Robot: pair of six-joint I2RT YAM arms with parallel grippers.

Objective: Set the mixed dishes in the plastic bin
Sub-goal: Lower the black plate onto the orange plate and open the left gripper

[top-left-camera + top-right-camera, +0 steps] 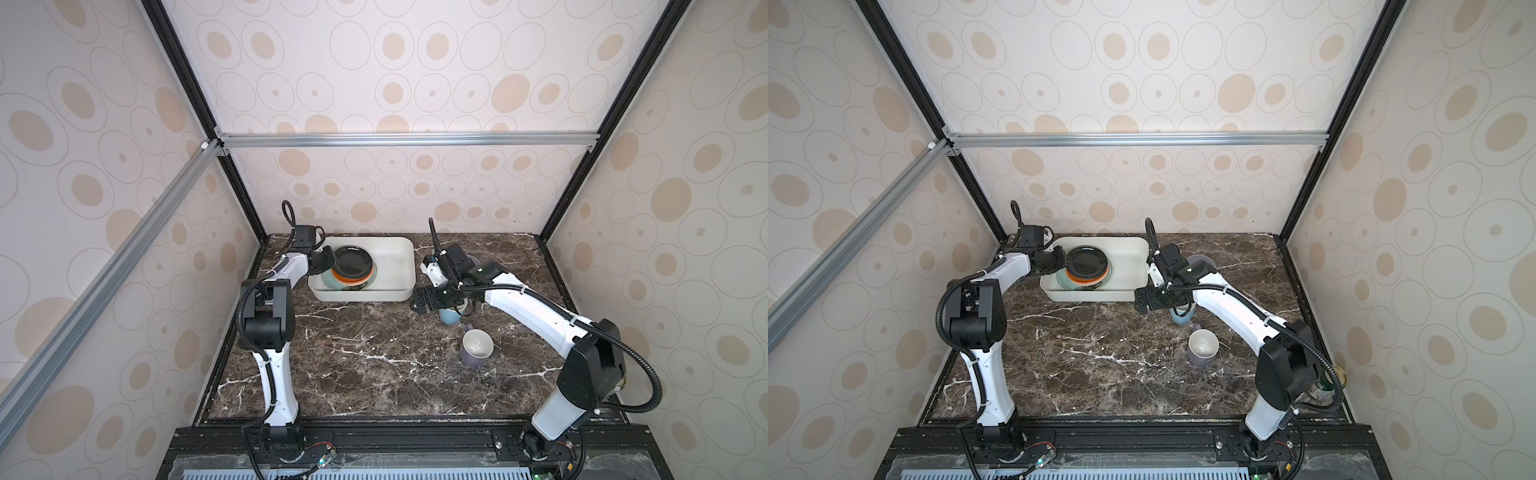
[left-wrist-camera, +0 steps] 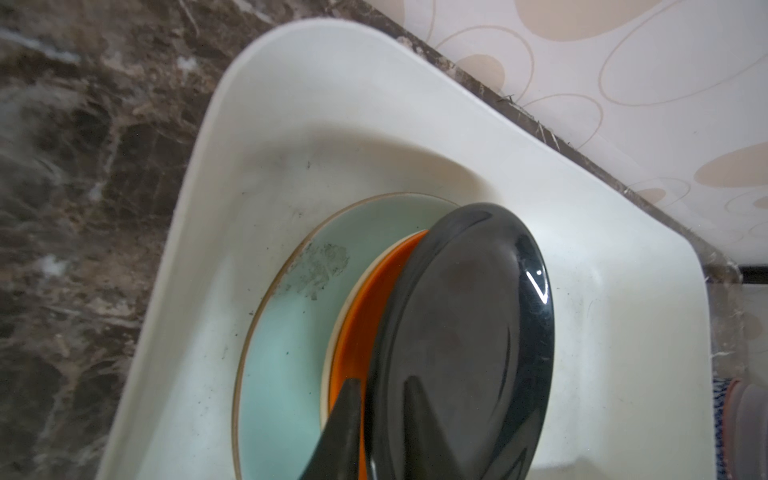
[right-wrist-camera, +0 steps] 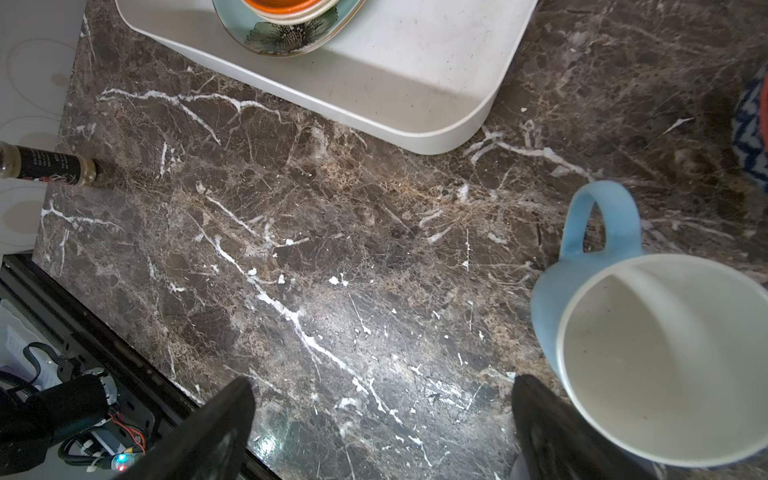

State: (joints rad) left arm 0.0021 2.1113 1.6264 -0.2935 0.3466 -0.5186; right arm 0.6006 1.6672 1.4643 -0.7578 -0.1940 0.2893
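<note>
The white plastic bin sits at the back of the marble table. Inside it, a teal flower plate carries cream plates. A black plate lies tilted on top, with orange showing under its rim. My left gripper straddles that rim, jaws a little apart. My right gripper is open over bare table, next to an upright light blue mug. A purple mug lies nearer the front.
A lavender bowl shows behind the right arm, and a blue-and-white patterned bowl sits beside the bin. A tin can stands at the front right. A dark spice bottle lies at the table's left edge.
</note>
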